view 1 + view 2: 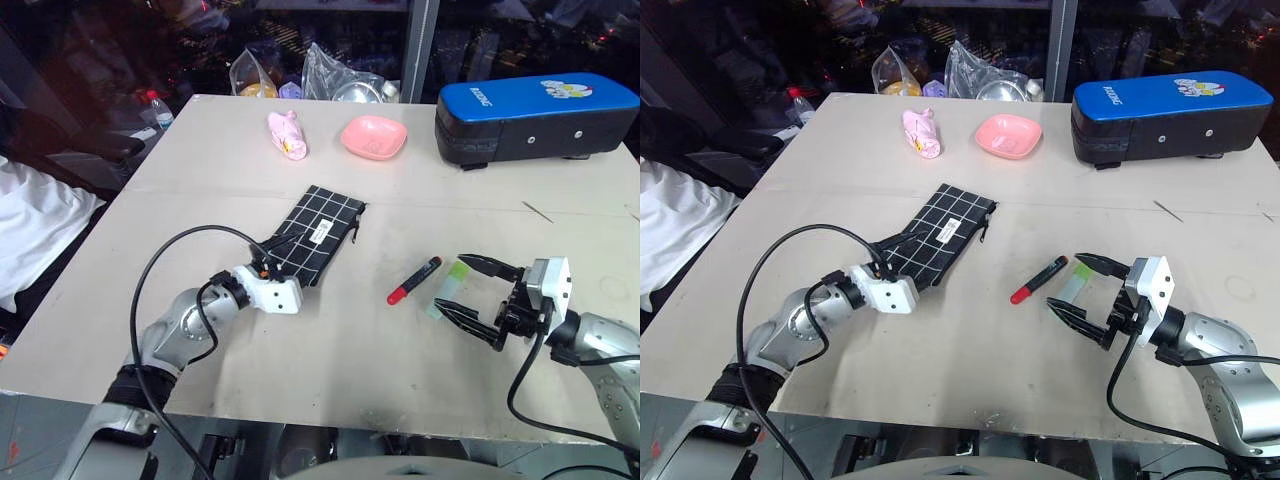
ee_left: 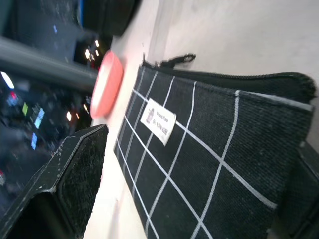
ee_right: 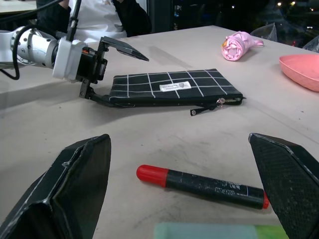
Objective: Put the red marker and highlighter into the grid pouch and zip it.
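The grid pouch [image 1: 322, 230] lies flat mid-table, its zipper pull [image 1: 357, 233] at the far end. My left gripper [image 1: 283, 247] is open at the pouch's near end, one finger above the fabric and one low beside it. To the right lies the red marker [image 1: 414, 280], black barrel with a red cap toward me. Just right of it the pale-green highlighter [image 1: 453, 274] rests on the table. My right gripper [image 1: 1064, 283] is open, its fingertips on either side of the highlighter and not closed on it. The right wrist view has the marker [image 3: 209, 185] lying crosswise ahead.
A blue-topped black case [image 1: 535, 120] stands at the back right. A pink bowl [image 1: 373, 137] and a pink folded item [image 1: 287, 133] sit behind the pouch. Plastic bags [image 1: 340, 80] lie at the far edge. A person in a white top [image 1: 30, 225] is at the left.
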